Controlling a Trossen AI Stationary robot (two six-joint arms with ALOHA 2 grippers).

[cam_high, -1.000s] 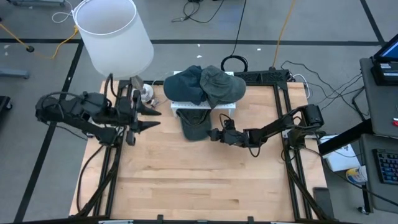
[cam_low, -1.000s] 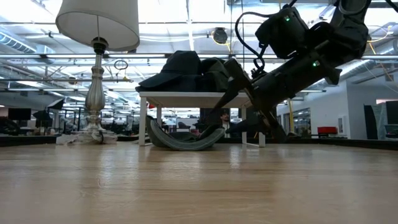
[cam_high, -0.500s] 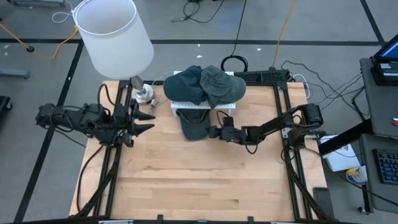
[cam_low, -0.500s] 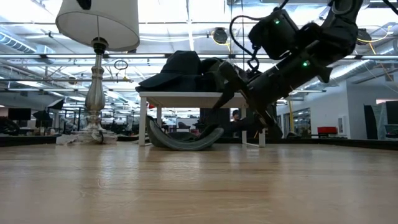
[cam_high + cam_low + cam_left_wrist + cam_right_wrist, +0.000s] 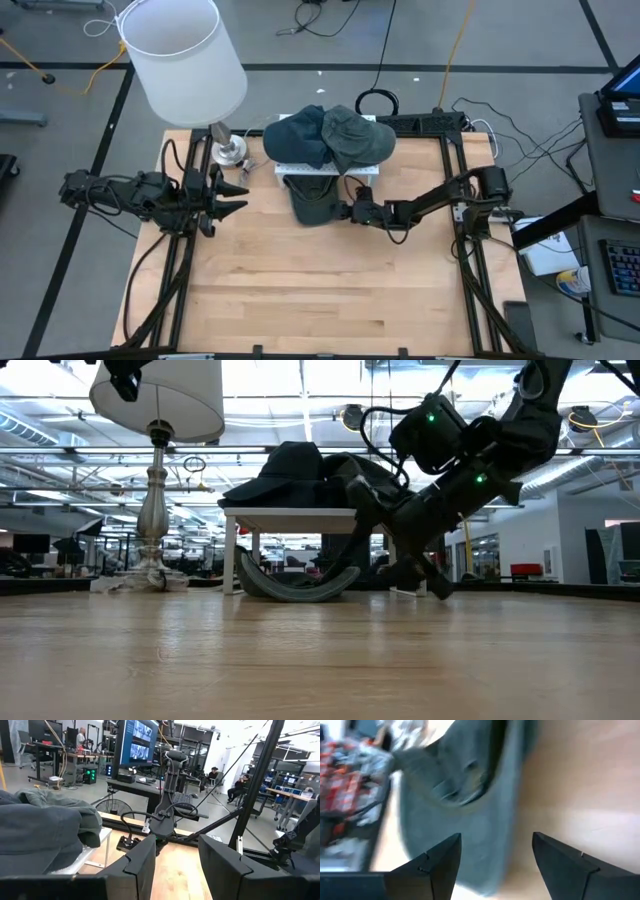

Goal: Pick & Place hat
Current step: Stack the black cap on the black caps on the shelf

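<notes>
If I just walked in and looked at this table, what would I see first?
Probably the big white lamp at the table's back left corner, towering over everything. Next, the pile of dark caps on the little white stand at the back middle. One more cap lies on the wood in front of it, and the right gripper, fingers open, reaches for its edge.

— Where is there room to pass near the small white table [image 5: 325, 168]?

— In front of it the wooden tabletop [image 5: 320, 290] lies bare.

— And what blocks?

— A hat [image 5: 314, 198] lies at its foot, hats [image 5: 330, 135] pile on top, the lamp [image 5: 185, 62] stands just left, and the right gripper [image 5: 343, 210] sits beside the fallen hat.
</notes>
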